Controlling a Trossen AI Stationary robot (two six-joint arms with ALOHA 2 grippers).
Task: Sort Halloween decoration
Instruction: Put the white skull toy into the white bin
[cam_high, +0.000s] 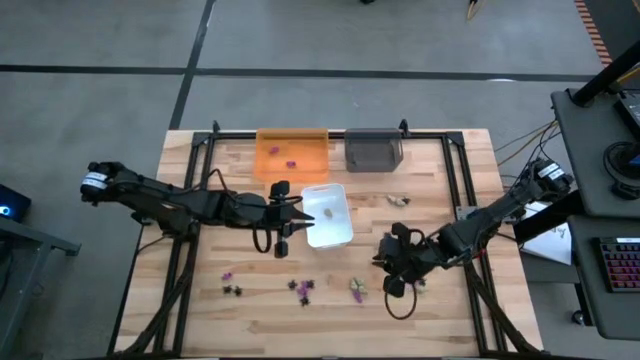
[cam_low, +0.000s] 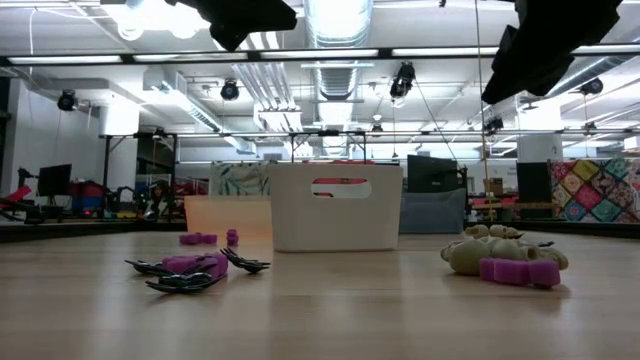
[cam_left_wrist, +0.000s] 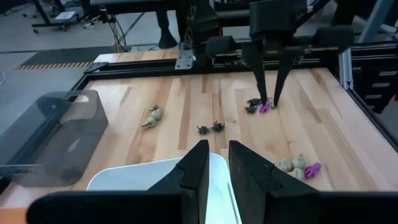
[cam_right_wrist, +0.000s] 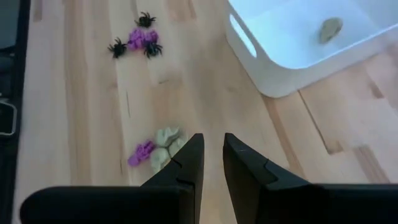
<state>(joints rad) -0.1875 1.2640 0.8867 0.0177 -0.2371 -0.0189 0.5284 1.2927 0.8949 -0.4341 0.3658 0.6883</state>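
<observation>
**On the bench: small toy pieces loose, both grippers empty**

Across the near half of the pale wooden slatted table (cam_high: 440, 165), scattered: tiny moulded-plastic Halloween pieces, namely black spider shapes with a purple piece (cam_right_wrist: 138, 38), and pale beige lumps with a purple piece (cam_right_wrist: 157, 149). More beige lumps (cam_high: 398, 200) noted farther back, right of the white rectangular plastic tray (cam_high: 343, 232). One beige piece (cam_right_wrist: 330, 27) already inside that tray; purple pieces (cam_high: 283, 154) inside the translucent orange tray (cam_high: 268, 140). Smoky grey tray (cam_high: 374, 152) contents not discernible.

Left gripper (cam_left_wrist: 213, 163) poised over the white tray's left rim, fingers nearly closed with a narrow gap, holding nothing. Right gripper (cam_right_wrist: 211, 157) hovering near the beige and purple cluster, likewise almost shut and empty.

Handling assessment: judged very light, rigid and non-fragile, but small and prone to skid or flick away under fingertip pressure. Spider legs thin, likely to snag neighbours. Recommended grasp across each piece's body, not legs, one at a time, after separating touching pieces.
</observation>
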